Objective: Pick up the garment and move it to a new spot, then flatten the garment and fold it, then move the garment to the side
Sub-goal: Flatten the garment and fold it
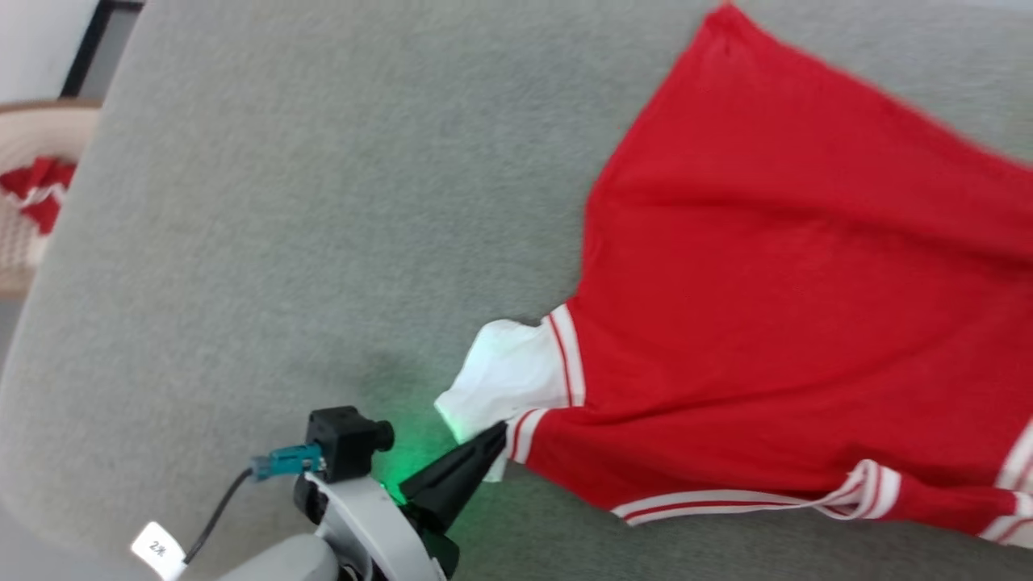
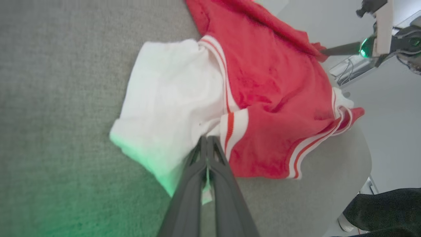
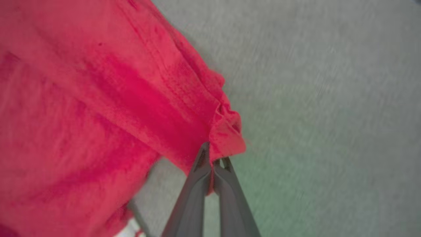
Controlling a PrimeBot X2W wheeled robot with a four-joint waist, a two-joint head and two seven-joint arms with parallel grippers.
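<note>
Head view has the garment [image 1: 767,323] on the right half of the grey padded surface [image 1: 323,202], spread open in one layer with some shallow wrinkles. It runs off the right edge of that view. No lettering shows on the face that is up.

The left gripper [image 1: 494,440] is closed, its fingers pinching the cloth where the white sleeve [image 1: 508,379] meets the striped trim. In the right wrist view the right gripper [image 3: 213,158] is also closed, clamped on a hemmed red corner of the shirt. That corner is lifted off the surface.

As a judgement, the work is at an early stage. With both grippers pinching opposite ends, this looks like carrying or stretching the shirt flat. No fold is made yet, so the folding and the move to the side are both left.

The shoulder end with its sleeves and striped neckline lies along the bottom of the head view, nearest the robot. The plain red body reaches up towards the top right. So the long axis, neck to hem, runs away from the robot and leans to its right
</note>
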